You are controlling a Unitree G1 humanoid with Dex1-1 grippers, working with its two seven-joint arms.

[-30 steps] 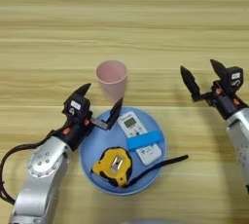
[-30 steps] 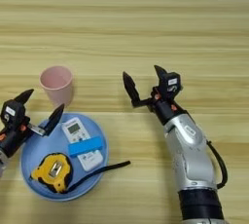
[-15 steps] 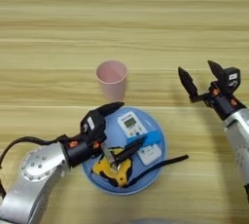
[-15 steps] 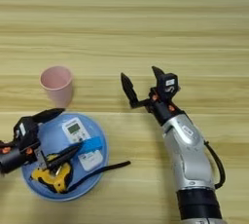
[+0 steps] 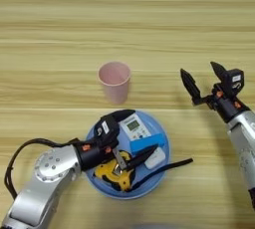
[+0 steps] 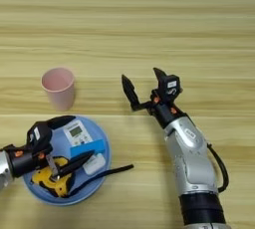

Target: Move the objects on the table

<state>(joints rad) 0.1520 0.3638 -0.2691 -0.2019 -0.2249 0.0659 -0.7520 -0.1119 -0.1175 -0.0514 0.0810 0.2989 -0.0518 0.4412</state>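
Observation:
A pale pink cup stands upright on the table, just behind a round blue plate. On the plate lie a white remote with a screen, a blue block and a yellow-black tape measure with its black strap trailing off to the right. My left gripper reaches in from the left over the plate, open, one finger above the remote's far end and the other across the tape measure. Out on the right, my right gripper is open above bare wood, holding nothing.
The remote's near end shows from under the blue block. My left arm's cable loops at the lower left. Bare wood stretches behind the cup and between the plate and my right arm.
My left gripper has swung right, from the plate's left edge to over the plate's contents, and lies flatter. The right gripper has barely moved.

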